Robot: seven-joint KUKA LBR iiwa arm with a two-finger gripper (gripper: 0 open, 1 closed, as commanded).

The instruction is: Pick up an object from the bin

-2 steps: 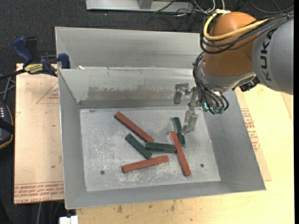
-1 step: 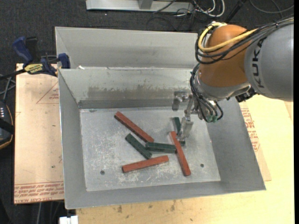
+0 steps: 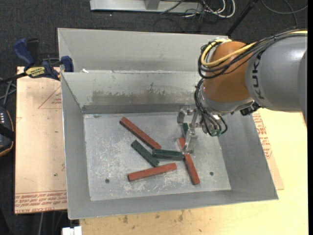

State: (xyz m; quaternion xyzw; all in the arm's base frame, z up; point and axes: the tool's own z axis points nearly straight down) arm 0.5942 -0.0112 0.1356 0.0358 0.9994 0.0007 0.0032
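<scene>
Gripper (image 3: 188,143) is hanging over flat red rectangular stick (image 3: 192,171), rt side of grey metal bin (image 3: 146,89); open/shut: can't tell, too small.

Crossed red & green sticks (image 3: 151,172) clutter the mid-floor of the grey bin (image 3: 73,131). The tool (image 3: 188,145) and orange wrist cover (image 3: 227,77) block approach from the right. Floor lies open at left, along front & far right. Sloped walls hem every side.

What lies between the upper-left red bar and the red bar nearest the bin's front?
Camera view: a slanted dark green bar and a nearly level dark green bar lie between the upper red bar and the front red bar.
</scene>
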